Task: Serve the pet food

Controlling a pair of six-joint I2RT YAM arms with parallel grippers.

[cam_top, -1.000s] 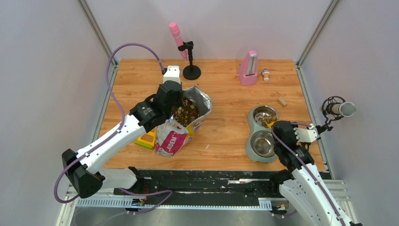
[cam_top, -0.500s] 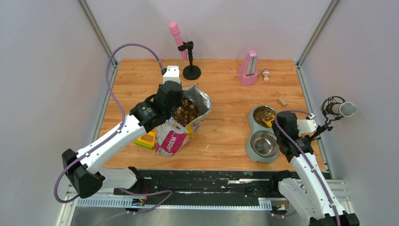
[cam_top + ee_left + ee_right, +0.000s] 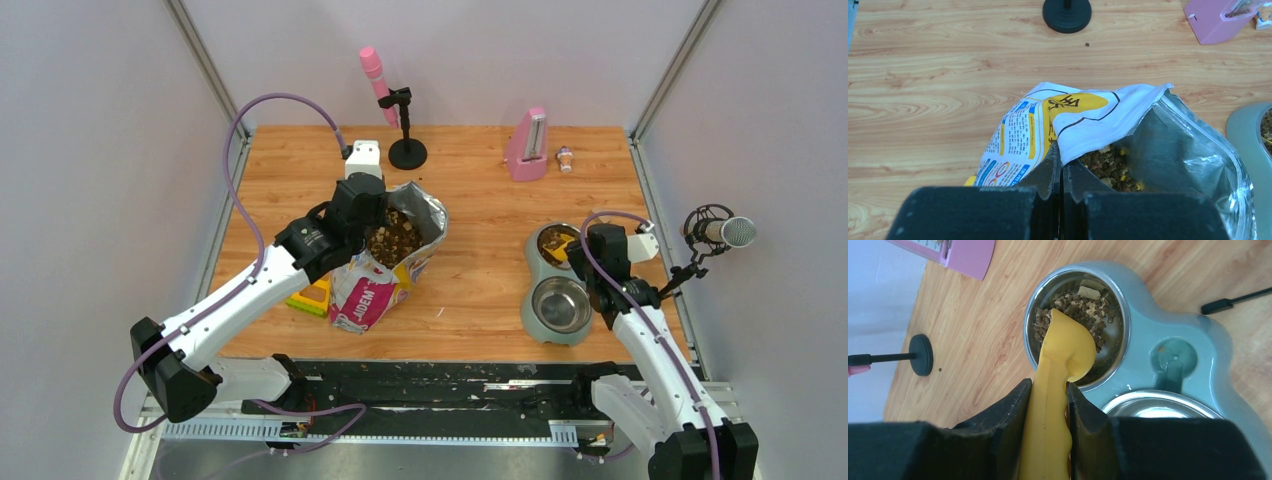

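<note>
The pet food shows as brown kibble inside the open printed bag in the top view and in the left wrist view. More kibble lies in the far steel bowl of the grey double feeder. My left gripper is shut on the bag's upper edge and holds it open. My right gripper is shut on the handle of the yellow scoop. The scoop's head hangs over the far bowl, its back towards the camera. The near bowl holds no food.
A pink microphone on a black stand and a pink metronome stand at the back. A small bottle and a wooden block lie near them. A yellow-green block sits left of the bag. A microphone juts in at right.
My right gripper has swung away from the table's near edge with the scoop, moving the scoop's head farther across the far bowl. The left arm and the bag have not moved.
</note>
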